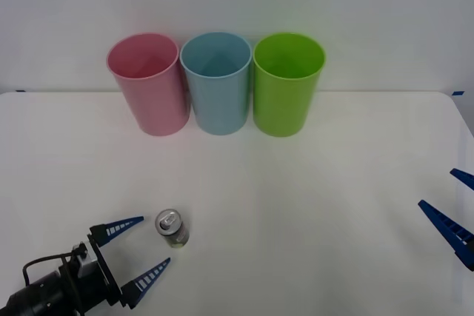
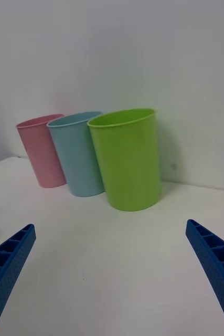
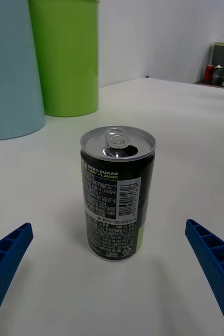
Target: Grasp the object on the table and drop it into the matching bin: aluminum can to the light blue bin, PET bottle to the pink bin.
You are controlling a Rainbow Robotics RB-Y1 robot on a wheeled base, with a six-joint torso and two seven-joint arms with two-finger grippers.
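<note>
Stands upright near the desk's front edge, left of its middle: the aluminum can, silver pull-tab top up, long axis vertical, resting on the white surface and held by nothing; sits just ahead of the left gripper, whose blue fingers spread apart at the front left corner, one to each side of the approach line, not yet around the can; in the left wrist view, can centred between the open fingers, a little beyond their tips. Parked at the right edge, well apart from the can, the right gripper, fingers likewise apart. Clearly the nearer arm: the left; calls, by judgement, for a short straight advance, then closing. Along the far edge, in a row: pink bin, light blue bin, lime green bin.
</note>
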